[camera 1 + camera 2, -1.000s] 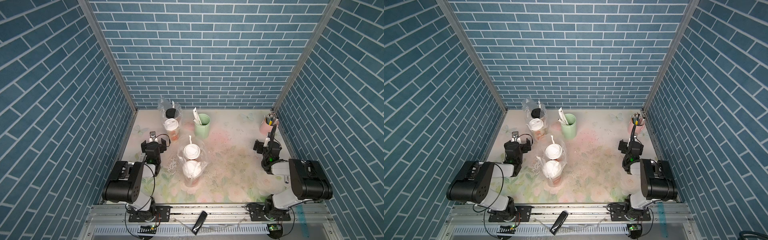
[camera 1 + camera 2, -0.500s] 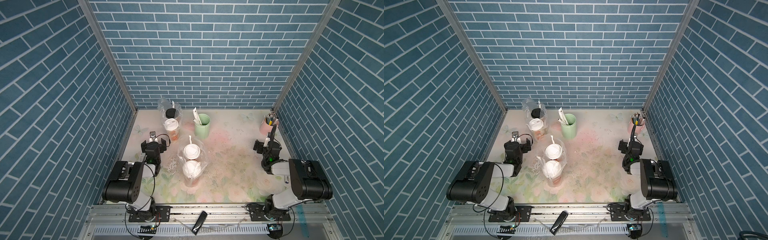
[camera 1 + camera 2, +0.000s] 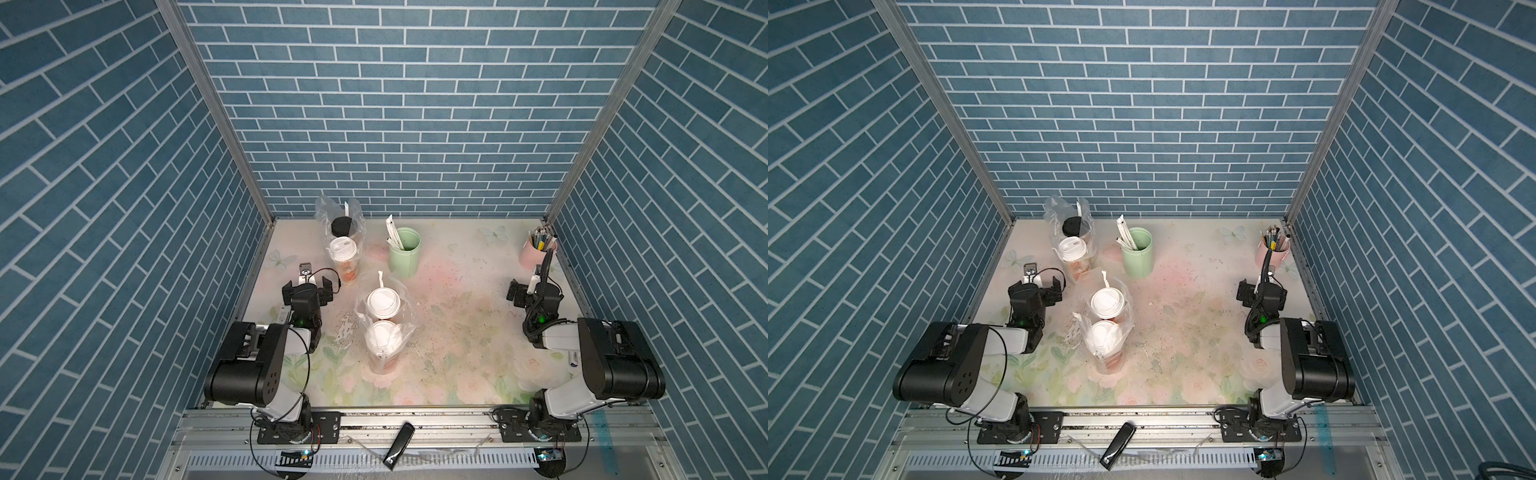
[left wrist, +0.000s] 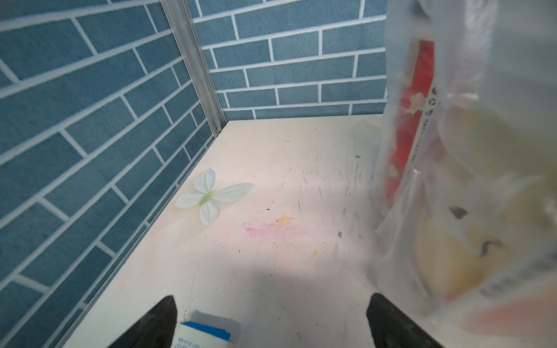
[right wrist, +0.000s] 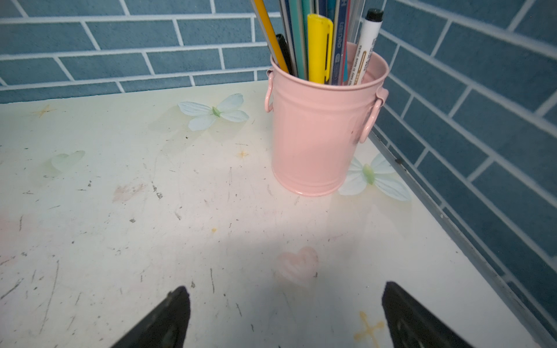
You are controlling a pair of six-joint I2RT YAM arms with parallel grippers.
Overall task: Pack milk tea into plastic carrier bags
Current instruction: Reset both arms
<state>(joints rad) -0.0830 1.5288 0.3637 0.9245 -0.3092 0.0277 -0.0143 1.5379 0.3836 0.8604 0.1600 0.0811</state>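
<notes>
Top views: even, diffuse light from overhead, bench point(image 3: 457, 332) bright, only faint shadows under the arms. Wide-angle perspective splays the brick walls point(image 3: 104, 208) outward. Light sheen on the front carrier bag point(image 3: 406, 309). Left wrist: rear carrier bag point(image 4: 482, 135) close to the lens and blurred, bench behind it sharp. Soft grey shadow on the bench ahead of left end effector point(image 4: 271, 319) and right end effector point(image 5: 284, 316). Pen cup point(image 5: 319, 129) crisp.

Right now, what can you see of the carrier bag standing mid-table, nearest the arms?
The near carrier bag is thin, clear, crinkly film, standing on the table around two upright white-lidded cups, one behind the other. Film drapes over the nearer lid; a white straw pokes from the top. Left gripper and right gripper are open, not touching it.
</notes>
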